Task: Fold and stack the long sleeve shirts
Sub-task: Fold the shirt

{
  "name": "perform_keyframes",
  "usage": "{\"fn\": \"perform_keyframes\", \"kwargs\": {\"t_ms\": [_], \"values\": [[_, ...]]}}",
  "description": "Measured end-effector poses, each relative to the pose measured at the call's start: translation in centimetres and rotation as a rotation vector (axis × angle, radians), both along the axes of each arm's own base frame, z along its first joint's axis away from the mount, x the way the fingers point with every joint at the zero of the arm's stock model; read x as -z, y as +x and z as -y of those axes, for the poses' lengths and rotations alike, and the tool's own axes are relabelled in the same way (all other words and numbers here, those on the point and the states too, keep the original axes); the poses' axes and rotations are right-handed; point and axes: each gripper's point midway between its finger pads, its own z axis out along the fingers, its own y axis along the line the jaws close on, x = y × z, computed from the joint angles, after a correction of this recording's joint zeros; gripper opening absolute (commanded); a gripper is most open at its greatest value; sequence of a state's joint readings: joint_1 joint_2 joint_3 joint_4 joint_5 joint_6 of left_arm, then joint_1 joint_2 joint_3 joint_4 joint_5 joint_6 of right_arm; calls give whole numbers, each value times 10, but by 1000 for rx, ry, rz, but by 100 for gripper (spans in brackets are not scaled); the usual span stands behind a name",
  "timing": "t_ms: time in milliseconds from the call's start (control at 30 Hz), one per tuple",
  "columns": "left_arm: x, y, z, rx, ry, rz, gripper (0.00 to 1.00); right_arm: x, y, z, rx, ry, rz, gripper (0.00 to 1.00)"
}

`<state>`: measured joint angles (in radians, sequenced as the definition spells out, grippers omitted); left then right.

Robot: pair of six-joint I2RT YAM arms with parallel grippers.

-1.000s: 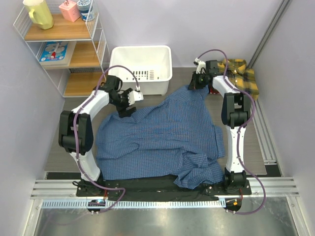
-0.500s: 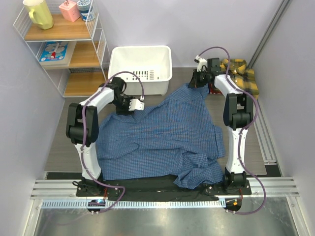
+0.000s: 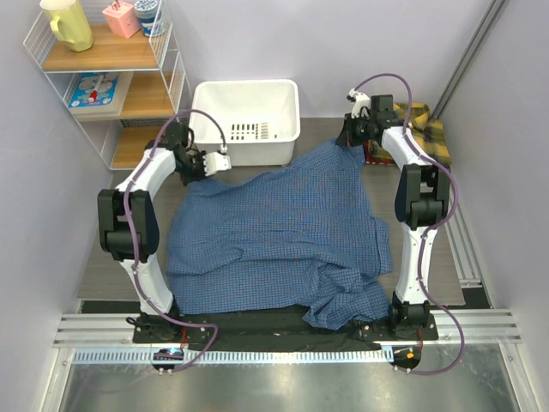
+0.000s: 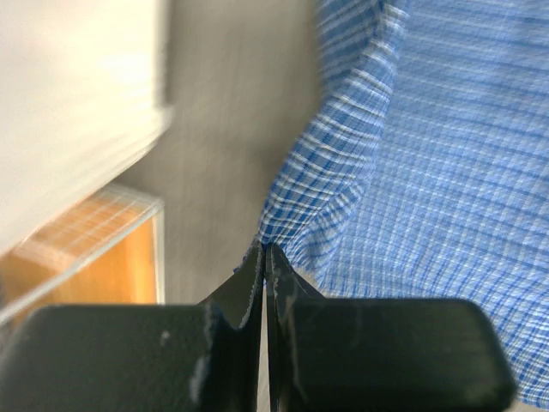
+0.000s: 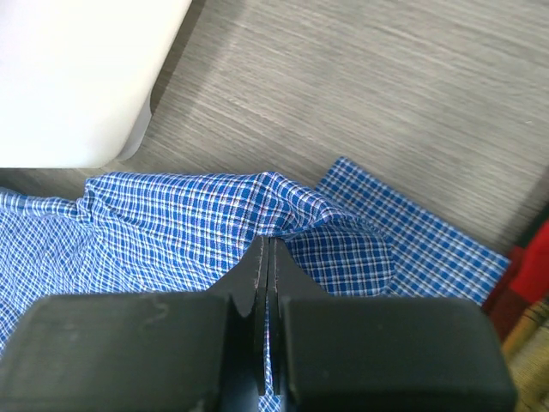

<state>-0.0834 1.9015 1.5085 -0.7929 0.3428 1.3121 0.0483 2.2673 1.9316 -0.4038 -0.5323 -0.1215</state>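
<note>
From above, the blue shirt [image 3: 274,232] lies spread out, and its far edge runs between the 2 grippers: the left gripper [image 3: 208,165] and the right gripper [image 3: 350,137]. The cloth lies toward the bases from both. The plaid shirt [image 3: 422,129] sits just behind the right arm.

Left wrist: the jaws are clenched on the shirt's corner, at the very tips.

Right wrist: the jaws are clenched on a raised fold of blue cloth.

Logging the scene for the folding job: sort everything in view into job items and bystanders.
Job: blue checked shirt, yellow plaid shirt, left hand and right hand, both pinching the blue one.
Bystanders: white plastic basket, wire shelf, yellow pitcher.
</note>
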Motion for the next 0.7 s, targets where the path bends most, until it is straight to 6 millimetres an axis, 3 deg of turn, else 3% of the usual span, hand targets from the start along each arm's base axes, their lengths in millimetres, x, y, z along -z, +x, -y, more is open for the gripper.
{"fn": "perform_keyframes", "kwargs": {"t_ms": [200,433,700], "values": [[-19,29,-29,-193,5,133,0,-2,4,9,24,-23,13,1],[-29,52,-38,-340,-14,242,0,-7,13,16,50,-31,54,1],[-46,74,-44,-436,-39,347,0,-28,30,20,85,-29,147,1]]}}
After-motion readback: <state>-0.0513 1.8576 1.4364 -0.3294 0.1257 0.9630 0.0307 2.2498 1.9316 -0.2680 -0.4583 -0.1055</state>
